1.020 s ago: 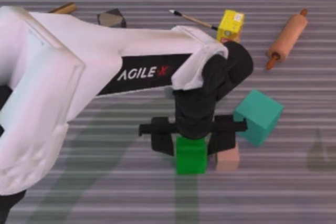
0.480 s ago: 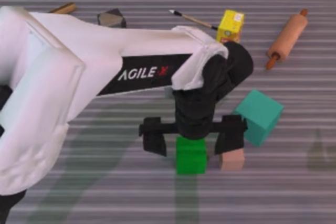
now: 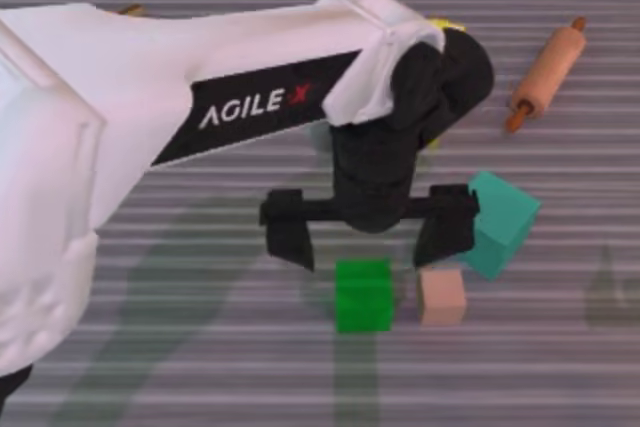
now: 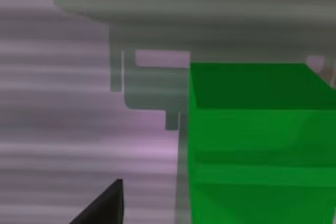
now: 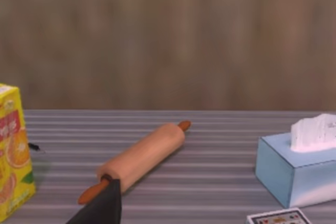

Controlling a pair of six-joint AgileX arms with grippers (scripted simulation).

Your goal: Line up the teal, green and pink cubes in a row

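Green cube (image 3: 363, 294) now sits freed beside the pink cube (image 3: 441, 296), the left gripper (image 3: 370, 230) risen with fingers spread, leaving the teal cube (image 3: 500, 223) unaligned.

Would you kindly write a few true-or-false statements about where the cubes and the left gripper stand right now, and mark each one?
1. The left gripper is open, with nothing between its fingers. True.
2. The green cube rests on the table beside the pink cube. True.
3. The pink cube is stacked on the teal cube. False: it sits on the table, just in front of the teal cube.
4. The green cube lies to the right of the pink cube in the top view. False: it lies to the left.
5. A rolling pin lies at the far right of the table. True.
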